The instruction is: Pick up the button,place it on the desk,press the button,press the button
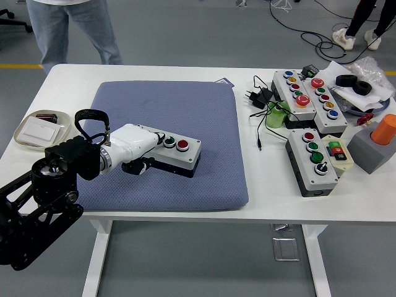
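The grey button box (177, 151), with a green button (169, 142) and a red button (182, 145) on top, lies flat on the blue mat (185, 111). My left hand (147, 159), white with dark parts below it, lies over the box's left end and hides that end. Its grip on the box does not show from this view. The black left arm (46, 185) comes in from the lower left. My right arm is out of view.
A tray (25, 141) holding a white switch sits at the table's left edge. Several other button boxes (311, 162), cables, a plug (258, 96) and an orange cylinder on a grey block (377, 145) crowd the right side. A person's legs (71, 31) stand beyond the far left edge.
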`<action>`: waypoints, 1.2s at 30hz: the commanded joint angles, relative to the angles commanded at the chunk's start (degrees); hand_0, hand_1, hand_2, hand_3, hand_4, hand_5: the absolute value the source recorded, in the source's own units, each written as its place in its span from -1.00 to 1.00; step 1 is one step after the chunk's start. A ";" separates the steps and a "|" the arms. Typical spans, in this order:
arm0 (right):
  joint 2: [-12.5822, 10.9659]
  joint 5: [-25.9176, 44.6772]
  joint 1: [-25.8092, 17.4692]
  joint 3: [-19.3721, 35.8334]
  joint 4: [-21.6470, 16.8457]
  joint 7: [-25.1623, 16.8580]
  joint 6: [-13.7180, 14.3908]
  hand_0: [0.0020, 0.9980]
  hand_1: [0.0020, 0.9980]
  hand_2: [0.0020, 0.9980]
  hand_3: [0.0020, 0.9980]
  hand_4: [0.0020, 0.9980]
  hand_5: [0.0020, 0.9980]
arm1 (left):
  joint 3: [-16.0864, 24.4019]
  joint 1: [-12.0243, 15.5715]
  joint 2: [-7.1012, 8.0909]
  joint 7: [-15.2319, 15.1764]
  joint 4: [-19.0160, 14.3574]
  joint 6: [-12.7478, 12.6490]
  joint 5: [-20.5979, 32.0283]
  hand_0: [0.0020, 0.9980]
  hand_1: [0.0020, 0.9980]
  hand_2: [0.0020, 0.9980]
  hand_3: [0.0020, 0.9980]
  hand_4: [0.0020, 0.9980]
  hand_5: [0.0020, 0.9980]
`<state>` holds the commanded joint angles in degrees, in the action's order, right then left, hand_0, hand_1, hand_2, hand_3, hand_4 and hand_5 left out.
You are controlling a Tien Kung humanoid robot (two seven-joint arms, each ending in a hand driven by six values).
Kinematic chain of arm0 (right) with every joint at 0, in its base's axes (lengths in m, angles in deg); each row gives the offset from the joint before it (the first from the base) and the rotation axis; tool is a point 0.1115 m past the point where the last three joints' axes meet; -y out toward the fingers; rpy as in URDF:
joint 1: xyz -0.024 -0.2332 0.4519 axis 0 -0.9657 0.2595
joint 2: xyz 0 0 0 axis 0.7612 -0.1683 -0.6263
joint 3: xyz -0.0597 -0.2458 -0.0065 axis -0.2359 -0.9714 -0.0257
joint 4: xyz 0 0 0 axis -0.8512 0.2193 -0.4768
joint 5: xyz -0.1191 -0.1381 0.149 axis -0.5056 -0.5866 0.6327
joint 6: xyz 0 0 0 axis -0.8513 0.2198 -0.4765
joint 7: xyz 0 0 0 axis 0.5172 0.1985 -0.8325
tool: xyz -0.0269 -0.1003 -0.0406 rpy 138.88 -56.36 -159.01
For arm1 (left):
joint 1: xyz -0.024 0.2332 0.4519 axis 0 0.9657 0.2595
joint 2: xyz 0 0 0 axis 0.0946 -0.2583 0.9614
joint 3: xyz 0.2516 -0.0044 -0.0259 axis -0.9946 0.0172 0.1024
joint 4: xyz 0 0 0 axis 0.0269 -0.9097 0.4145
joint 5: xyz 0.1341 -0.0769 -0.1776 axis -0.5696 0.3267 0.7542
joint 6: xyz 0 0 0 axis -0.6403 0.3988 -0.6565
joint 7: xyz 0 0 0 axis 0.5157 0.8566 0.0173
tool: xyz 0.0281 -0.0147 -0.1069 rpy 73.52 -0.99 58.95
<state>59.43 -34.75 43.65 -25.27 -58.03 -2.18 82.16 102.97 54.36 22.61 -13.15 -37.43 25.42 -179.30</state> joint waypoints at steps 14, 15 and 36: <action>0.02 0.15 0.05 -0.12 0.00 -0.04 -0.02 0.26 -0.07 0.06 0.17 -0.46 -0.99 | 0.71 -0.37 0.05 0.52 -0.45 -0.57 0.00 -0.73 -0.87 -0.83 0.82 -0.07 -1.00; 0.02 0.14 0.05 -0.12 0.00 -0.03 -0.02 0.26 -0.07 0.06 0.17 -0.46 -0.99 | 0.86 -0.35 0.04 0.58 -0.57 -0.96 0.00 -0.73 -0.87 -0.83 0.82 -0.07 -1.00; -0.07 0.32 0.07 -0.32 0.00 -0.12 -0.04 0.26 -0.07 0.06 0.17 -0.46 -0.99 | -2.23 -1.52 -0.52 0.45 -2.12 -2.76 0.00 -0.72 -0.87 -0.83 0.83 -0.08 -1.00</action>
<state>59.36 -34.44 43.72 -25.59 -58.03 -2.30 82.12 100.74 52.84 22.09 -12.70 -39.55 22.66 -179.30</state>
